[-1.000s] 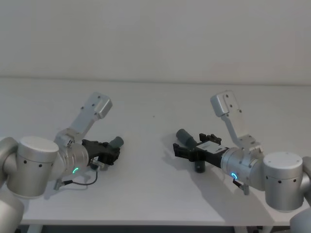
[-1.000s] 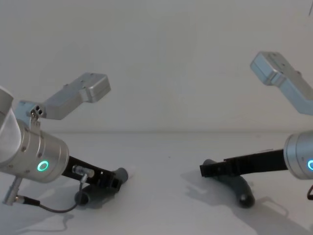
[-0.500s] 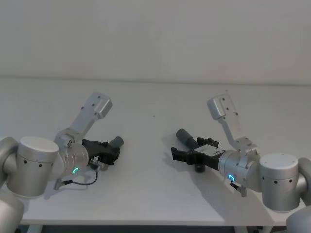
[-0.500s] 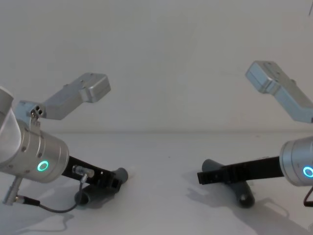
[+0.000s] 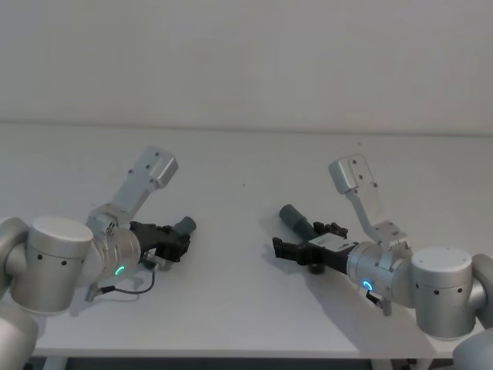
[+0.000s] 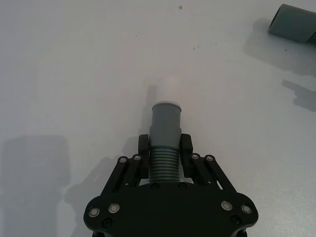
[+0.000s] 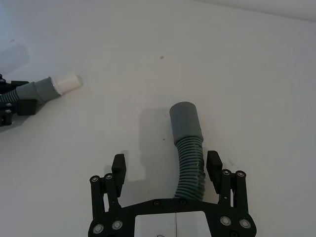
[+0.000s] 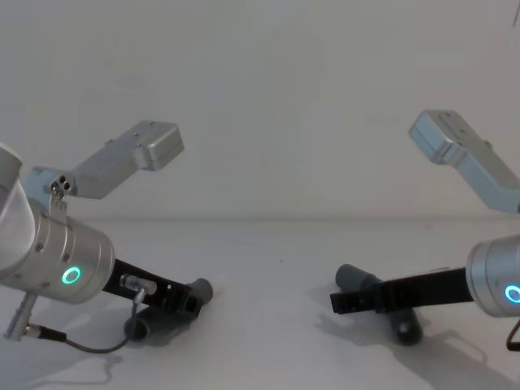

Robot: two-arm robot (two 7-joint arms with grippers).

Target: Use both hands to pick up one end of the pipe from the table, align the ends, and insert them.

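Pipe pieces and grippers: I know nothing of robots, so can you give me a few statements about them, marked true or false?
1. The left gripper is shut on the left pipe piece, on its ribbed body. True.
2. The right gripper is clamped on the right pipe piece. False: its jaws stand open, one on each side of the ribbed body.
3. The two pieces are joined end to end. False: they are well apart over the table.
4. A white tip sticks out beyond the left piece's grey cuff. True.
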